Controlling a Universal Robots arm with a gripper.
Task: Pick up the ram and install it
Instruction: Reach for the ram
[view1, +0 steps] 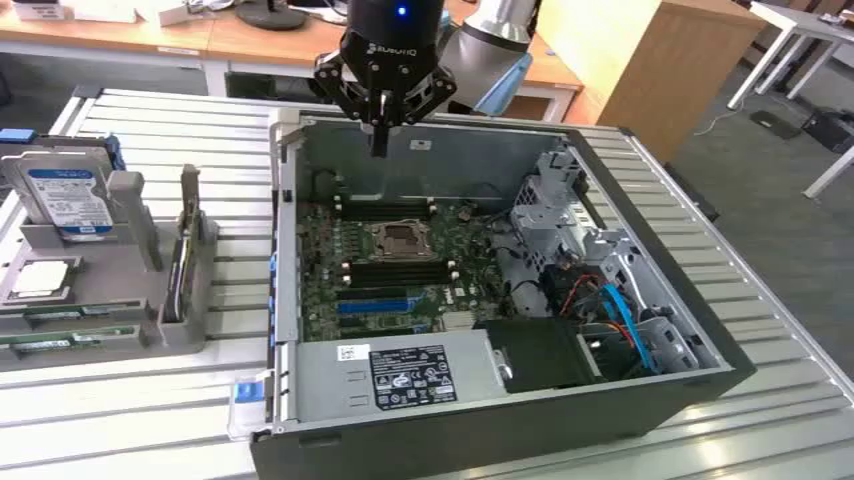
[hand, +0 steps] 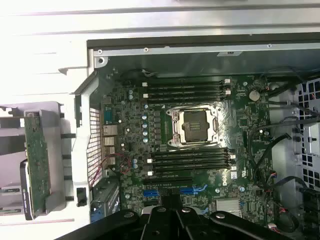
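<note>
The ram (hand: 37, 160) is a long green stick standing in a grey holder (view1: 134, 300) left of the open computer case (view1: 287, 250); from the exterior view it is seen nearly edge-on (view1: 191, 245). My gripper (view1: 380, 140) hangs over the case's far wall, well to the right of the ram and apart from it. Its fingers are shut with nothing between them, and their dark tips (hand: 170, 210) sit over the motherboard (hand: 200, 135). Long dark memory slots (hand: 187, 90) run on both sides of the CPU socket (hand: 194, 125).
The holder also carries a blue-labelled hard drive (view1: 67, 200) and a square chip (view1: 40, 280). Inside the case are a power supply (view1: 400, 375), a metal drive cage (view1: 554, 200) and blue and black cables (view1: 614, 310). The case stands on a slatted metal table (view1: 134, 420).
</note>
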